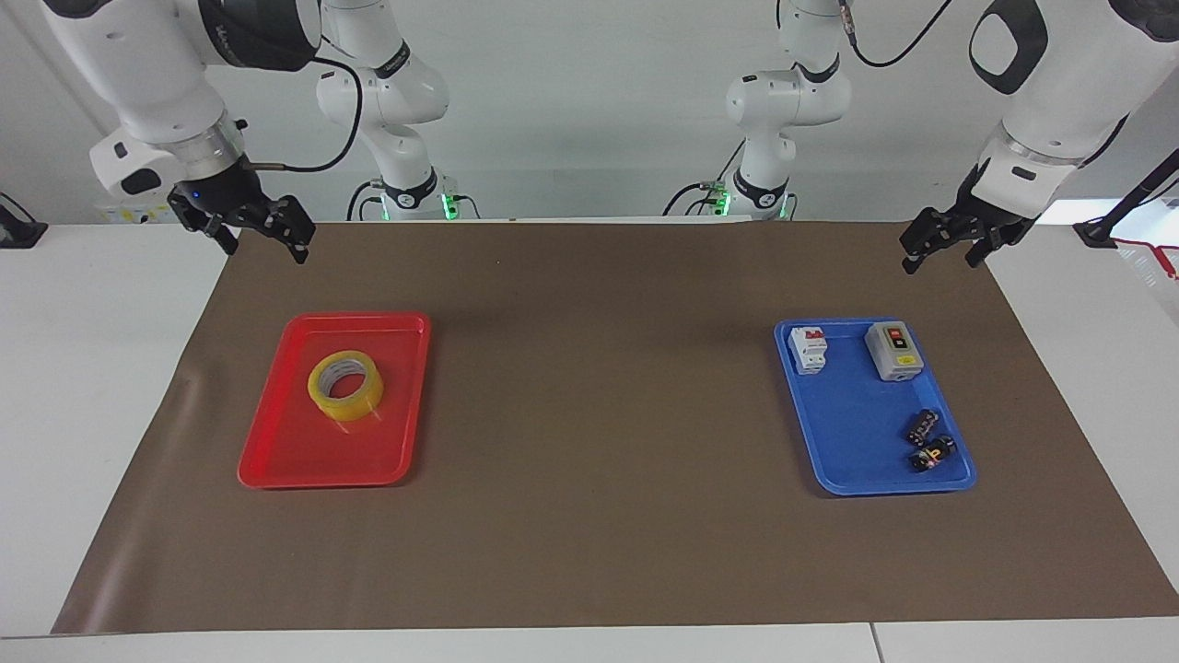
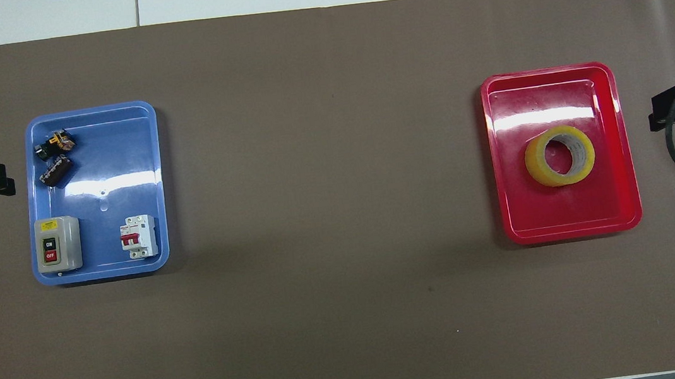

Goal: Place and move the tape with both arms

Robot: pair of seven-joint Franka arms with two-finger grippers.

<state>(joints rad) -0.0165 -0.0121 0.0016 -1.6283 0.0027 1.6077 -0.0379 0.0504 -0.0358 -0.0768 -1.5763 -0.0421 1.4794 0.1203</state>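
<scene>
Two trays lay on the brown paper sheet (image 1: 599, 552) that covered the bench, one toward each end. Inside the red plastic tray (image 1: 285, 451) toward the right arm's end sat the wide roll of translucent yellow packing tape (image 1: 345, 385), flat on its side with the pale core ring facing up, in the half of the tray nearer the robots and touching no wall. The right gripper (image 1: 261, 238) hung in the air over the middle of the sheet's short edge nearest its own arm, well apart from the roll, its fingers spread and holding nothing. The left gripper (image 1: 941, 250) hung over the middle of the other short edge of the sheet, fingers spread too and empty, that arm waiting. Below it the blue plastic tray (image 1: 847, 442) carried a small grey switch box (image 1: 893, 351) and a white circuit breaker with a red lever (image 1: 808, 350) along its robot-side edge, and two small dark components (image 1: 928, 442) at the corner farthest from the robots.
</scene>
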